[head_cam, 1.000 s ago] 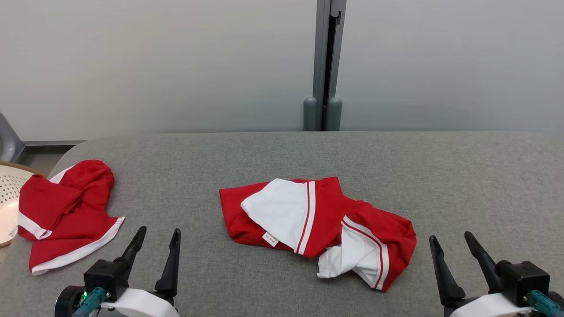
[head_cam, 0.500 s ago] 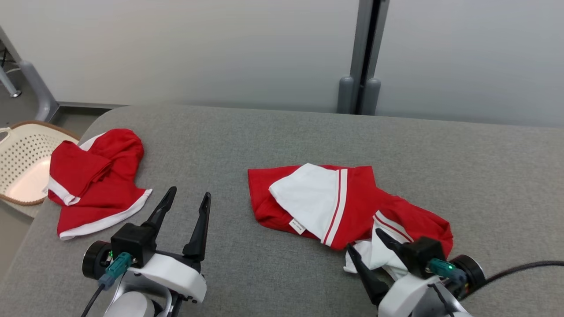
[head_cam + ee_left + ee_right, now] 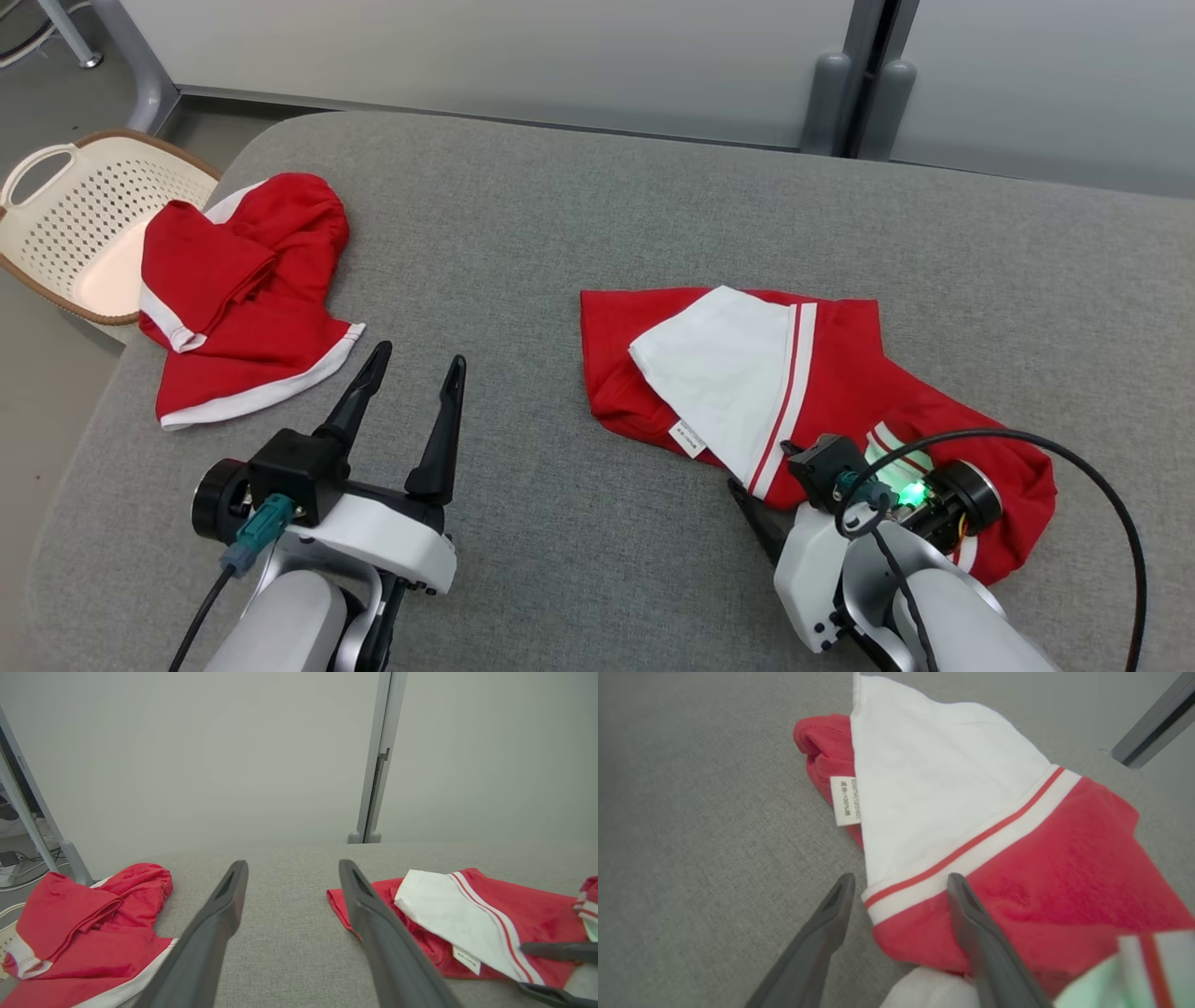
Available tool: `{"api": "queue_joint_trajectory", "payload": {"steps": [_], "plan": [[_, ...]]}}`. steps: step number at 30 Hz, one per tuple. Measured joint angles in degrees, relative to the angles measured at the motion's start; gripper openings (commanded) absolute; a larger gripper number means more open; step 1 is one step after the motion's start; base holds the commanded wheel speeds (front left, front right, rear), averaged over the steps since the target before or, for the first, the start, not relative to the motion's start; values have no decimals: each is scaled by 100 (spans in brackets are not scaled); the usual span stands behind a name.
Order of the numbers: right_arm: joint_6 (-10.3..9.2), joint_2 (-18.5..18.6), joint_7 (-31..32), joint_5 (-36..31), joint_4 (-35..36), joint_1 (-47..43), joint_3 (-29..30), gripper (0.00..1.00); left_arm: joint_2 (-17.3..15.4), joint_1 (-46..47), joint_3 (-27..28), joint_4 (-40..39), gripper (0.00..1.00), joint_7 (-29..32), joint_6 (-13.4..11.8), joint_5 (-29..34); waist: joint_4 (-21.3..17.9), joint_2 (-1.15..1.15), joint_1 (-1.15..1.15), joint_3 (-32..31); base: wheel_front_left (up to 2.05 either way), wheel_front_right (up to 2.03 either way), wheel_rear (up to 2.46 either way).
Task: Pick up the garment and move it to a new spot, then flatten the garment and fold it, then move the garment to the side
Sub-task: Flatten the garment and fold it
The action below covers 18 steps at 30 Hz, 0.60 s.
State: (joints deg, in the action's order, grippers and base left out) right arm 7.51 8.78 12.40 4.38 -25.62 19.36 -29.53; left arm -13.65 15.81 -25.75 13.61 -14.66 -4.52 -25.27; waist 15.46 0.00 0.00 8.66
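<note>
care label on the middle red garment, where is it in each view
Head view: care label near centre, at the red garment near edge.
Left wrist view: care label lower right.
Right wrist view: care label upper left of centre.
Shared landmark: the white panel beside it.

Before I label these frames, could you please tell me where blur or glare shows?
Right wrist view: the label is sharp; the garment blurs, green-tinted, in the lower right corner. Head view: a green lamp glares behind the right end effector.
</note>
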Motion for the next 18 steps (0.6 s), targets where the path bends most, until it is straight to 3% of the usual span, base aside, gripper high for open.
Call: {"api": "queue_joint_trajectory", "payload": {"steps": [3, 12, 18], "plan": [[0, -71, -91, -48, -90, 66, 91, 0, 32, 0, 53, 32, 100, -10, 2, 8, -3, 0, 0, 33, 0, 0, 0], [0, -298, -389, 266, 408, -8, 838, 0, 69, -15, 110, 67, 100, -32, 52, 78, -289, 0, 0, -27, 0, 0, 0], [-1, -448, -346, 456, 982, -433, 2062, 0, 0, -55, 208, 34, 100, -34, 42, 118, -571, 0, 0, -47, 0, 0, 0]]}}
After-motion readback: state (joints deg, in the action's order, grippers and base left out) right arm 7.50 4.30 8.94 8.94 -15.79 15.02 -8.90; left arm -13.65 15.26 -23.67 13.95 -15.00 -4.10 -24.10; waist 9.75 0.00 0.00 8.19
